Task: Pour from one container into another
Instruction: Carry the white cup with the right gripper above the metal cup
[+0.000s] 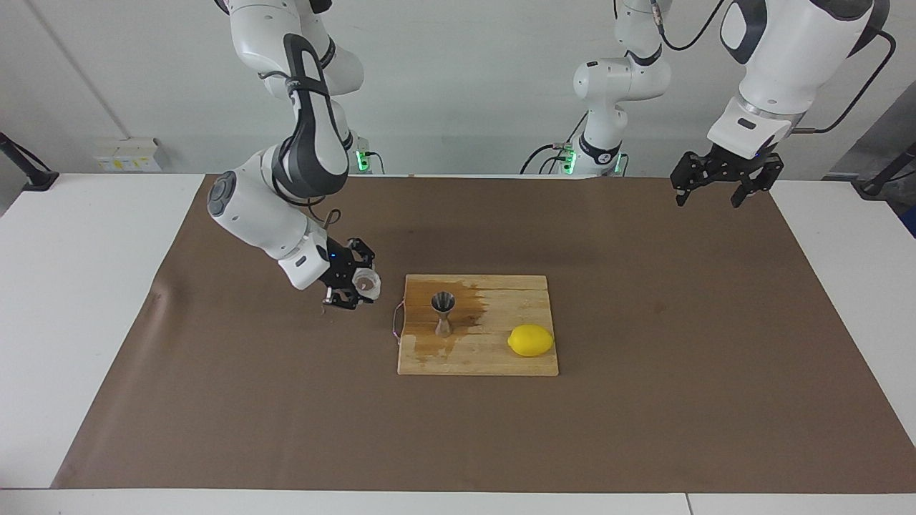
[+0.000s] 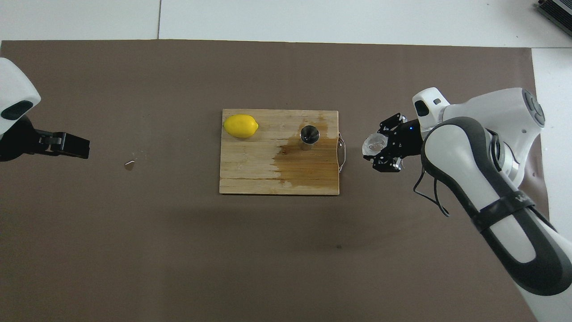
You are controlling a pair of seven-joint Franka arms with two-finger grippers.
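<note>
Facing view: right tool (image 1: 356, 284) grips glass cup (image 1: 366, 282) — left tool (image 1: 721, 188) open.

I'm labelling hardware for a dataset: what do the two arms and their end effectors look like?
Both arms are glossy white with dark grey joint bands and black cables. The left end effector and the right end effector are black with linked fingers; a small blue light glows on the right one.

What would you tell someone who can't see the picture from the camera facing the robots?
The right claw holds a small glass cup in the air beside a wooden cutting board. A steel jigger and a lemon sit on the board, and the left claw waits, open, high above the table's other end.
</note>
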